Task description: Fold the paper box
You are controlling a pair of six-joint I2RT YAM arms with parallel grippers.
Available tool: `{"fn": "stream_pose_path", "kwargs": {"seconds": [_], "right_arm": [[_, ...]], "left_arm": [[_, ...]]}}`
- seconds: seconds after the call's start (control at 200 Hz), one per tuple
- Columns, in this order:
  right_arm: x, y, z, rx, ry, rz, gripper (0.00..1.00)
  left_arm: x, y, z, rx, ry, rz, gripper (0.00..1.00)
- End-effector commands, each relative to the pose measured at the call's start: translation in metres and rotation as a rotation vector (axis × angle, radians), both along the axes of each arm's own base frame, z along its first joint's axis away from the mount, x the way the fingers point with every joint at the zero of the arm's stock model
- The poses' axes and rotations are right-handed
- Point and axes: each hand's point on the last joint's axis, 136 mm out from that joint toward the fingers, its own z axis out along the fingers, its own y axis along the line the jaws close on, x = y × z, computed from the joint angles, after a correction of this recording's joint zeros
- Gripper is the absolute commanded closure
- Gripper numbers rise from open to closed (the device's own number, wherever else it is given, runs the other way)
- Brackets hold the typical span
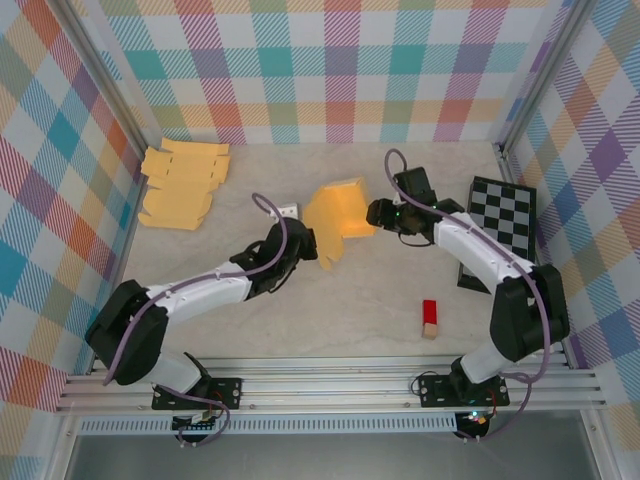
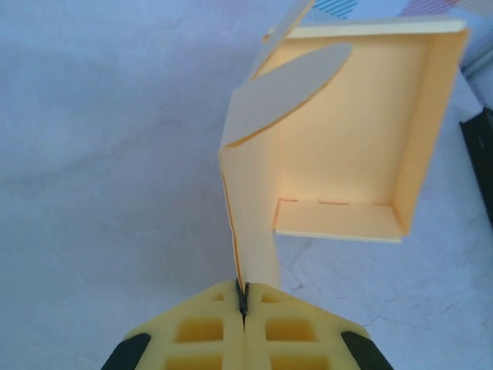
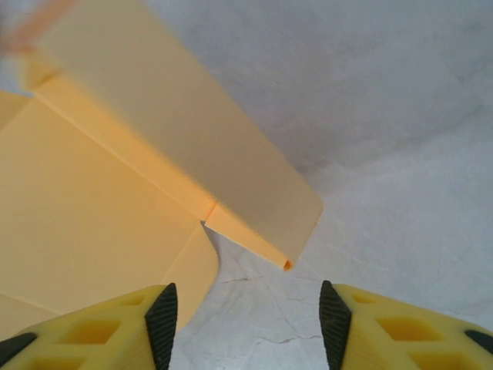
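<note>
The yellow paper box (image 1: pixel 338 215) hangs half-folded from my left gripper above the middle of the table, its open inside (image 2: pixel 347 139) facing the left wrist view, with a rounded tab folded in at its top left. My left gripper (image 1: pixel 301 252) is at its near left corner, shut on a narrow flap (image 2: pixel 254 247) that runs into the closed jaws (image 2: pixel 244 299). My right gripper (image 1: pixel 377 212) hovers just off the box's right edge. In the right wrist view its fingers are spread (image 3: pixel 248 324), with bare table between them and a box flap (image 3: pixel 231 185) just ahead, untouched.
A stack of flat yellow box blanks (image 1: pixel 183 183) lies at the back left. A black-and-white checkerboard (image 1: pixel 500 230) sits at the right under the right arm. A small red block (image 1: pixel 430 318) lies near the front right.
</note>
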Motion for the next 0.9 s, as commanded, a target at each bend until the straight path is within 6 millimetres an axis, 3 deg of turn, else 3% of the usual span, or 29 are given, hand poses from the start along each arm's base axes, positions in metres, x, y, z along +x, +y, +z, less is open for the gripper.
{"fn": "stream_pose_path", "kwargs": {"seconds": [0.0, 0.19, 0.255, 0.36, 0.52, 0.62, 0.745, 0.9], "right_arm": [[-0.008, 0.007, 0.07, -0.044, -0.172, 0.193, 0.41], [-0.029, 0.043, 0.15, -0.192, -0.588, 0.735, 0.4], [-0.034, 0.052, 0.165, -0.257, -0.739, 0.875, 0.41], [-0.049, 0.068, 0.172, -0.338, -0.955, 1.129, 0.41], [-0.065, 0.082, 0.152, -0.331, -1.02, 1.378, 0.41], [-0.054, 0.086, 0.137, -0.309, -0.971, 1.388, 0.41], [-0.055, 0.092, 0.118, -0.256, -0.914, 1.429, 0.41], [-0.071, 0.104, 0.087, -0.211, -0.833, 1.507, 0.41]], "left_arm": [[-0.02, 0.023, 0.012, 0.3, 0.042, -0.144, 1.0], [-0.048, 0.029, 0.044, 0.531, 0.079, -0.407, 1.0], [-0.057, 0.027, 0.056, 0.571, 0.082, -0.499, 1.0], [-0.072, 0.024, 0.074, 0.598, 0.088, -0.619, 1.0], [-0.092, 0.018, 0.093, 0.587, 0.035, -0.758, 1.0], [-0.101, 0.016, 0.1, 0.584, -0.001, -0.821, 1.0], [-0.101, 0.018, 0.105, 0.602, -0.029, -0.834, 1.0], [-0.095, 0.017, 0.105, 0.623, -0.031, -0.824, 1.0]]}}
